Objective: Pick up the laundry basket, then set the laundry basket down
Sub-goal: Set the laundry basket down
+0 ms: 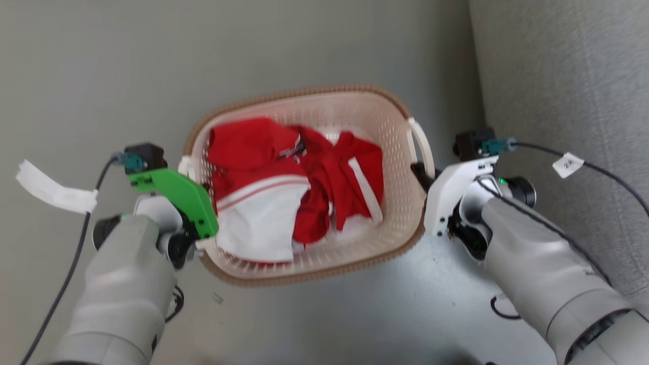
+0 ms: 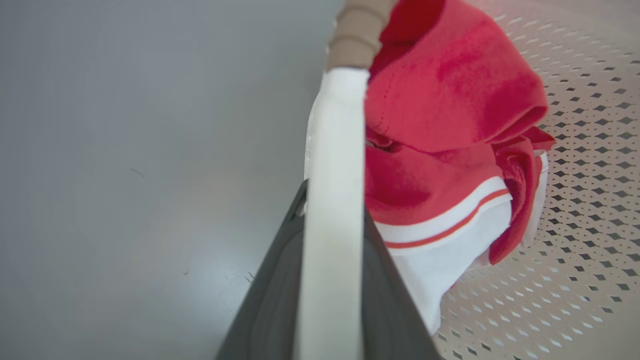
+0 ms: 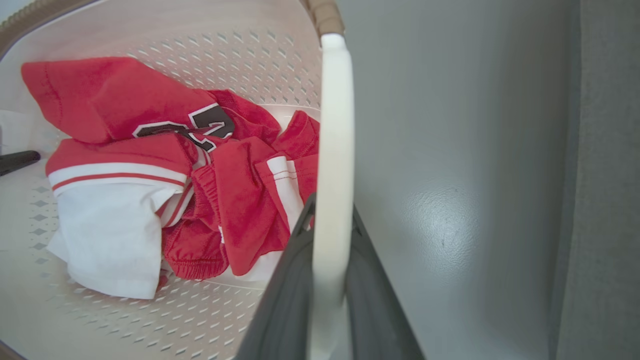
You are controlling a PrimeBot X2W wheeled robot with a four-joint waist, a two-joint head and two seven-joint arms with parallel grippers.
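Observation:
The laundry basket [image 1: 324, 92], cream perforated plastic with a brown rim, sits between my two arms in the head view, over the grey floor. Red and white clothes [image 1: 299, 187] lie inside it. My left gripper [image 1: 195, 175] is shut on the basket's white left handle [image 2: 335, 150], with one dark finger [image 2: 272, 290] on each side of the loop. My right gripper [image 1: 421, 175] is shut on the white right handle [image 3: 334, 125] in the same way. I cannot tell whether the basket touches the floor.
A grey upholstered surface [image 1: 568, 76] runs along the right side, close to my right arm. Grey floor [image 1: 101, 76] spreads to the left and beyond the basket. Cables with white tags [image 1: 56, 190] hang from both wrists.

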